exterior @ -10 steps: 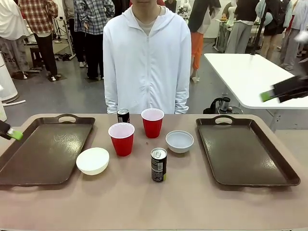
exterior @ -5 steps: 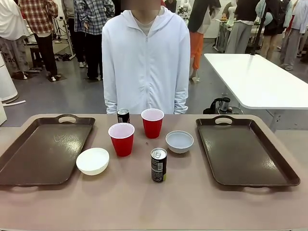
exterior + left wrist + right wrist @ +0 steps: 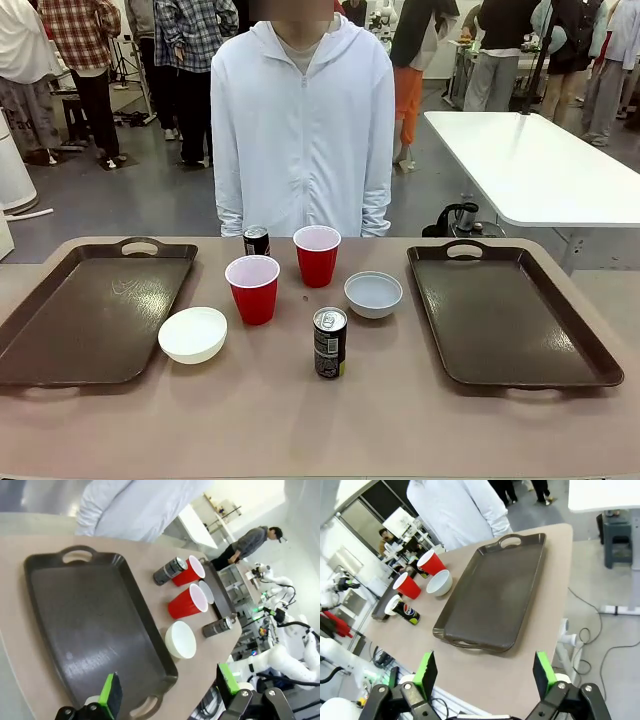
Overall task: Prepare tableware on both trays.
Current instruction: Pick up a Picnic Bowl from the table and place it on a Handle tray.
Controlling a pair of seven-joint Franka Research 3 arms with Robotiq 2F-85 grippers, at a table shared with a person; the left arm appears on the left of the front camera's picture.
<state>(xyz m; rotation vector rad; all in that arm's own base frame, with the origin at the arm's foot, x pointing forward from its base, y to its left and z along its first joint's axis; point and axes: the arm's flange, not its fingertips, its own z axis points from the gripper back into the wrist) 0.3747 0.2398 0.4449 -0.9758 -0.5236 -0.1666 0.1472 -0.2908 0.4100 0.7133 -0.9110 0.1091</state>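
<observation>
Person point(image 3: 303, 120) at far edge, cups point(image 3: 253, 290), bowls point(image 3: 193, 334), cans point(image 3: 329, 343) between trays point(image 3: 90, 320)

My desk point(image 3: 300, 430) is carrying the left tray point(image 3: 90, 320), the right tray point(image 3: 510, 320), and between them near cup point(image 3: 253, 292), far cup point(image 3: 317, 260), white bowl point(image 3: 193, 334), grey bowl point(image 3: 373, 294), near can point(image 3: 330, 345), far can point(image 3: 257, 241).

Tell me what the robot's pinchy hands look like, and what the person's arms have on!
The left gripper and the right gripper match: two black fingers each, with bright green pads on the tips and round bolts at the joints. The person wears a white zip-up hooded jacket with long sleeves.
</observation>
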